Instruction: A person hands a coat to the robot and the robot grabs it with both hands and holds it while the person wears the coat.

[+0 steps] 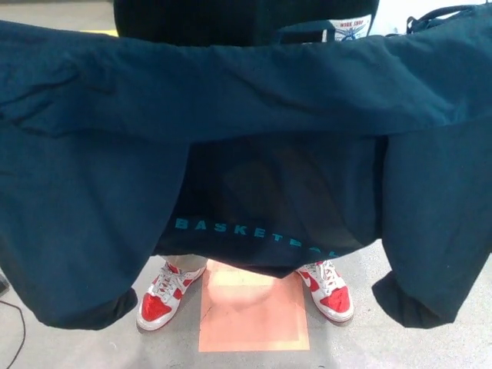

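Coat spread wide above red-white sneakers.

A: What fills the head view?

B: A dark teal coat, spread wide across the whole picture, a sleeve hanging down on each side. A white label shows at its top edge.

A: Anything below it?

B: A darker garment with teal lettering, partly readable as "BASKET". Under it, a person's two red and white sneakers stand on grey floor, either side of an orange square.

A: The robot's hands?

B: Neither shows.
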Motion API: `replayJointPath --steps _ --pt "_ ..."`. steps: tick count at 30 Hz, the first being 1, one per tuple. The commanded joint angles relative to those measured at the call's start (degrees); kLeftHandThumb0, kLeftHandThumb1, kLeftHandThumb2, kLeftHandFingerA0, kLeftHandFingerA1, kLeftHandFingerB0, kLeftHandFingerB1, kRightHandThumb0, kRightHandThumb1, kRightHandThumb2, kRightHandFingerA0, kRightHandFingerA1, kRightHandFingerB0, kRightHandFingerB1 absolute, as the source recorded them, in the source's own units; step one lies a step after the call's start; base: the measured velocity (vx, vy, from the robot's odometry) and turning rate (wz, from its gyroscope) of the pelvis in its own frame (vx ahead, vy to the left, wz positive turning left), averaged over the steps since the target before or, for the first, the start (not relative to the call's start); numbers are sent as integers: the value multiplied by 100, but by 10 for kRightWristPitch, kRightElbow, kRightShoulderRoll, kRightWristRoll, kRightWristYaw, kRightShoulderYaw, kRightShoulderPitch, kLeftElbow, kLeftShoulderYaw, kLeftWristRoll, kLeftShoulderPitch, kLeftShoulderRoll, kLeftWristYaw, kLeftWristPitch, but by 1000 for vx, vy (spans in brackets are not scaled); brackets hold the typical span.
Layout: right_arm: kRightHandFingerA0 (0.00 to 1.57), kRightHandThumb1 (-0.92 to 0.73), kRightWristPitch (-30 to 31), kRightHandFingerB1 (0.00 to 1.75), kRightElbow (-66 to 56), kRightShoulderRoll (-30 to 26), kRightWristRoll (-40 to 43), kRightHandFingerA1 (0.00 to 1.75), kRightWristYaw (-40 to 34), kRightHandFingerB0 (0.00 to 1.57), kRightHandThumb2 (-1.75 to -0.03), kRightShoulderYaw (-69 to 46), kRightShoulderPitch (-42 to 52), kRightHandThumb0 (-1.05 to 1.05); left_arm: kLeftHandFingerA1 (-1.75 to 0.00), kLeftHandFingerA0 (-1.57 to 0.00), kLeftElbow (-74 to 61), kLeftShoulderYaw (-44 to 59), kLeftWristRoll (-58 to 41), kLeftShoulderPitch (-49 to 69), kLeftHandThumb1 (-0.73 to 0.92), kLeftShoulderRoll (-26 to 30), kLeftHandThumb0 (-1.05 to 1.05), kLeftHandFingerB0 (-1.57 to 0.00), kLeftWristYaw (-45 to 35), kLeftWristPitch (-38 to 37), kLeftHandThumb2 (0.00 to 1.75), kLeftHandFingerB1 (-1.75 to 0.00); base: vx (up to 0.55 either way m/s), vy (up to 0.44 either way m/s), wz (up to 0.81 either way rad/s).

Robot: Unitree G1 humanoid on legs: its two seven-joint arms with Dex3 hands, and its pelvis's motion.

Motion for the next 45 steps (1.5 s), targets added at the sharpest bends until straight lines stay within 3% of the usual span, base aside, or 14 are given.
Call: replayJointPath --steps 1,17,26,28,29,30,31,36,37,39,40,42,43,45 --pt "111 -70 -195 54 -73 -70 -104 66 -210 74 -62 22 22 -11 -65 -83 -7 -88 159 -11 83 42 -34 -59 309 -177 64 -52 0 0 0" --pt "60 -69 -290 33 -597 -150 24 45 -62 33 -61 -178 187 -55 -61 -63 -612 81 172 162 73 215 -58 -45 199 -297 62 -49 0 0 0" --pt "74 -66 -344 45 -801 -158 104 56 -45 38 -60 -308 128 -63 -70 -71 -864 213 67 166 65 202 -65 -55 133 -386 59 -58 0 0 0" --pt "67 -69 -349 50 -834 -156 124 65 -46 35 -61 -337 115 -64 -89 -82 -931 234 55 174 70 172 -70 -68 139 -393 61 -73 0 0 0" --pt "68 -69 -357 50 -843 -156 131 67 -48 33 -60 -350 112 -63 -94 -86 -963 250 46 179 54 166 -74 -68 135 -395 92 -78 0 0 0" --pt "68 -69 -359 50 -847 -156 136 67 -47 33 -60 -355 111 -63 -94 -86 -973 259 46 181 54 165 -74 -68 134 -395 92 -78 0 0 0" --pt "70 -68 -360 50 -856 -157 149 71 -44 33 -60 -360 111 -63 -100 -85 -994 279 41 185 73 165 -70 -68 131 -397 60 -76 0 0 0" --pt "68 -66 -366 51 -907 -158 228 78 -32 35 -59 -388 95 -61 -125 -94 -1106 372 -89 204 60 191 -45 -66 83 -403 70 -102 0 0 0" --pt "69 -50 -352 63 -927 -158 236 86 -33 35 -91 -395 81 -66 -139 -71 -1122 392 -150 244 63 217 -37 -66 56 -416 71 -116 0 0 0" --pt "62 -65 -313 65 -971 -160 242 93 -40 37 -60 -408 39 -66 -129 -63 -1158 441 -253 328 64 245 -38 -66 19 -434 65 -118 0 0 0" --pt "55 -64 -288 70 -989 -169 241 97 -40 32 -60 -425 13 -70 -128 -28 -1136 476 -265 247 66 280 -37 -48 23 -449 63 -102 0 0 0" --pt "52 -64 -253 68 -1008 -185 243 92 -37 32 -59 -455 -19 -71 -122 -30 -1077 470 -303 71 69 365 -39 -51 24 -474 57 -102 9 0 3" --pt "49 -63 -249 54 -999 -201 259 77 -31 32 -60 -466 -40 -76 -82 -30 -1050 450 -257 15 89 339 -76 -38 54 -460 66 -64 0 0 0" --pt "49 -63 -246 54 -982 -221 280 77 -20 32 -60 -477 -70 -76 -82 -30 -1018 448 -168 -45 89 283 -76 -38 100 -437 66 -64 0 0 0"
